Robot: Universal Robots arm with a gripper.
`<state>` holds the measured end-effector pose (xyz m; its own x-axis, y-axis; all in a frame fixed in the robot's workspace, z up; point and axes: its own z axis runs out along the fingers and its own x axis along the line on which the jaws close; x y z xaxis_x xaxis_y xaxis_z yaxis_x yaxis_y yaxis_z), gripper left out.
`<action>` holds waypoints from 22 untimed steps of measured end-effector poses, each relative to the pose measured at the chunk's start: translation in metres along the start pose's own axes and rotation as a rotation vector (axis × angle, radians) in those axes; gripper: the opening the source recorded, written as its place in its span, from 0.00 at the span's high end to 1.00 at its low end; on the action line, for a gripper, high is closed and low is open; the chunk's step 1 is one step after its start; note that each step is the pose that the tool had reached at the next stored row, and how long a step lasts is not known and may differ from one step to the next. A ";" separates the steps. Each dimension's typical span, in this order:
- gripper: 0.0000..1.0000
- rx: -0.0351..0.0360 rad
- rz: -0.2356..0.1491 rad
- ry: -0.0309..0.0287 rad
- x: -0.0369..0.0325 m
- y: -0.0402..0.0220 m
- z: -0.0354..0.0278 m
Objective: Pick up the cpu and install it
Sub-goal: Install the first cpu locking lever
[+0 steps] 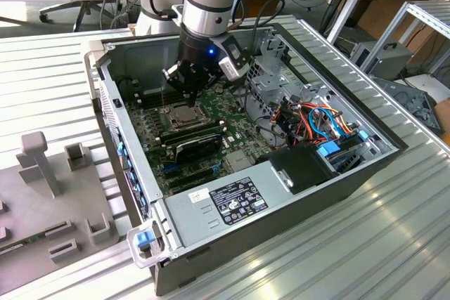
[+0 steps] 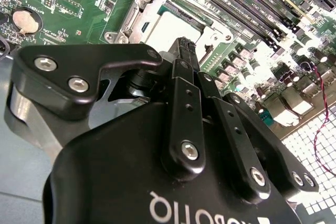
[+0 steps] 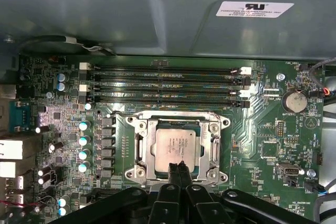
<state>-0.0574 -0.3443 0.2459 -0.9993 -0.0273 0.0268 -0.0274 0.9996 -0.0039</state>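
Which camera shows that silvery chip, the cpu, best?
The first wrist view: the cpu faces the camera squarely in its socket. The second wrist view has the end effector covering part; the exterior view shows it from afar.

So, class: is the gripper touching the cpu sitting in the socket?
Cannot tell. In both wrist views the shut gripper overlaps the cpu; neither shows contact or a gap.
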 end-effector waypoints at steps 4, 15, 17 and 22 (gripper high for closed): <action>0.89 -0.0003 0.000 -0.0007 0.0020 0.0001 0.0002; 0.89 0.0001 0.000 -0.0062 0.0132 0.0003 -0.0080; 0.89 0.0001 0.000 -0.0063 0.0133 0.0003 -0.0147; 0.89 0.0001 0.000 -0.0064 0.0134 0.0003 -0.0169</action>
<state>-0.0704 -0.3443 0.2631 -0.9994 -0.0273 0.0204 -0.0274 0.9996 -0.0040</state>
